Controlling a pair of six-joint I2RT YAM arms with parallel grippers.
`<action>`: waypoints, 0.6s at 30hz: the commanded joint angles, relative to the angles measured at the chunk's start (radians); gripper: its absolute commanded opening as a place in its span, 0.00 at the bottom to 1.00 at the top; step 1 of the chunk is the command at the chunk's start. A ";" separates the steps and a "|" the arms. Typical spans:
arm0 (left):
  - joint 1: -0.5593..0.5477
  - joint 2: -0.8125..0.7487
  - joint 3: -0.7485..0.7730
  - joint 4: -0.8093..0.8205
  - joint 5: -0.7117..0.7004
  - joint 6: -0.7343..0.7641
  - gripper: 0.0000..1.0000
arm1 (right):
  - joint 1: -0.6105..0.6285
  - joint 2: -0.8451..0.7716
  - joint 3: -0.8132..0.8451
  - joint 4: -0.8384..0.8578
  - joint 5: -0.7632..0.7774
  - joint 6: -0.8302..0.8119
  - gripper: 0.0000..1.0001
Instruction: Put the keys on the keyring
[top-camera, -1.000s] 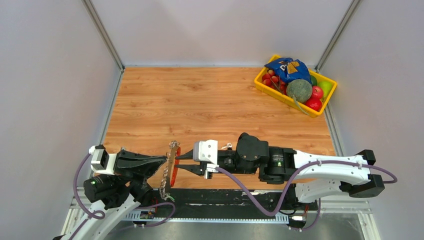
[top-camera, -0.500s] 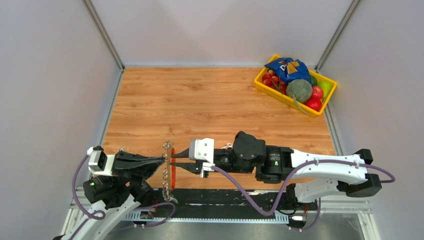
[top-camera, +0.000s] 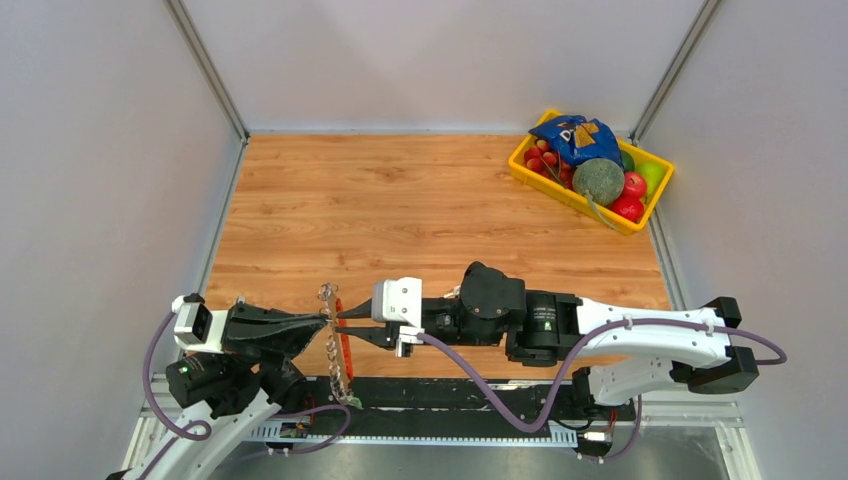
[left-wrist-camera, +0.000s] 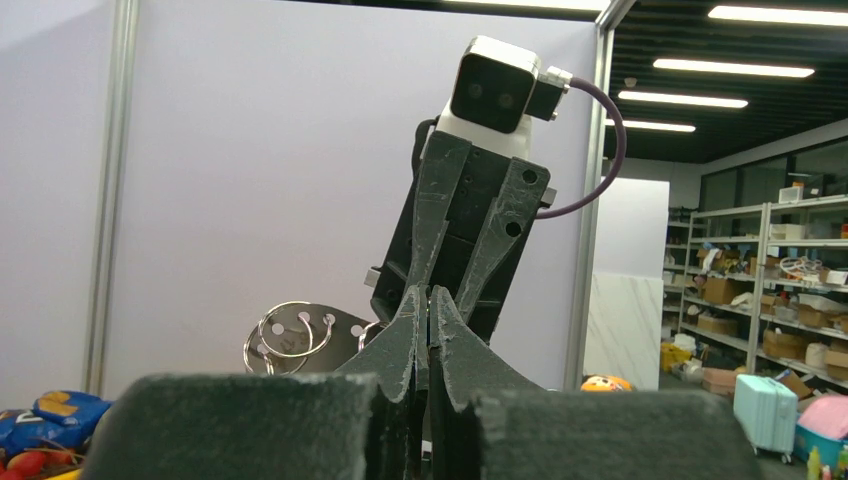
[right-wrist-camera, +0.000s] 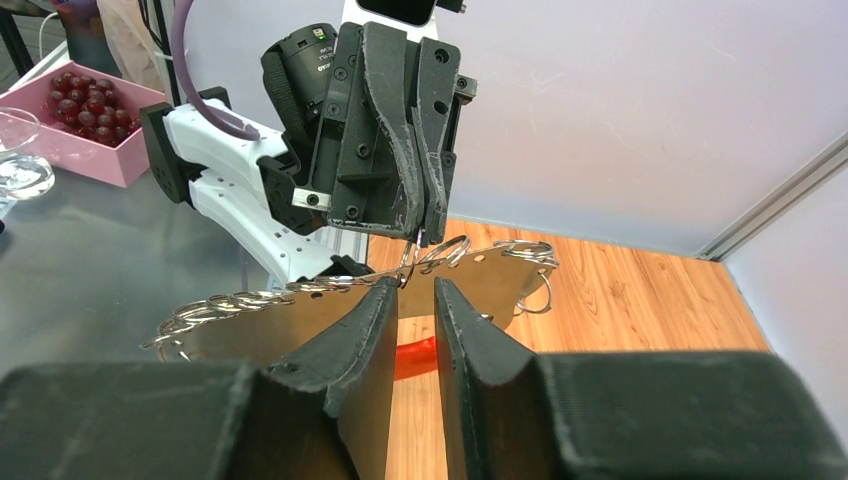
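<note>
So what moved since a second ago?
The right tool slid left, toward the left tool. The keyring that the left tool holds swung from slanted one way to slightly slanted the other and shifted a little left. Nothing was grabbed or let go. The yellow basket of fruit stayed put.

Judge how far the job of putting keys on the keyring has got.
Done: the keyring is lifted, pinched by the left gripper. In hand: the right gripper meets it tip to tip. Left: threading the keys; none is visible anywhere.
</note>
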 joint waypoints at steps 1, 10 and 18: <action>-0.001 -0.026 -0.002 0.036 -0.003 -0.007 0.00 | 0.004 0.007 0.043 0.039 -0.026 0.004 0.25; 0.000 -0.017 0.002 0.035 0.000 -0.005 0.00 | 0.004 0.009 0.051 0.034 -0.033 0.006 0.23; 0.000 -0.016 -0.001 0.037 0.006 -0.005 0.00 | 0.006 0.022 0.062 0.034 -0.038 0.005 0.21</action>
